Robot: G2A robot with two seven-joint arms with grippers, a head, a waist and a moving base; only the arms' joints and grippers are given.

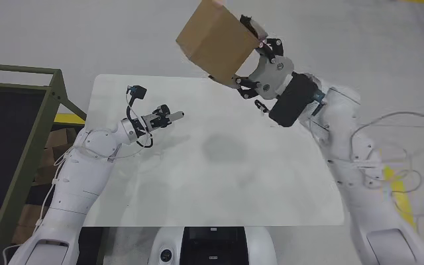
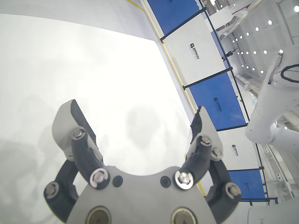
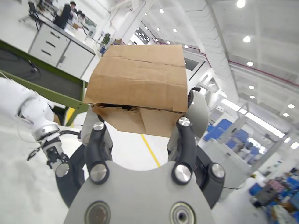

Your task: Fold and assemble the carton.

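— Over the left side of the surface (image 1: pixel 232 179), how is the left claw (image 1: pixel 173 116)?
— It hovers with jaws spread wide and nothing between them.
— And farther out?
— The right claw (image 1: pixel 254 54) is clamped on the brown carton (image 1: pixel 215 40), a finger on each of two opposite sides. The carton hangs tilted in the air, past the surface's far edge, its wrist-facing flaps folded in.

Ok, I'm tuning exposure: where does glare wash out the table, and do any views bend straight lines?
Left wrist view: the table is blown out white beyond the open left claw, and the panels curve. Right wrist view: lamps flare and beams bow around the carton in the right claw. Top view: even light, table edges nearly straight.
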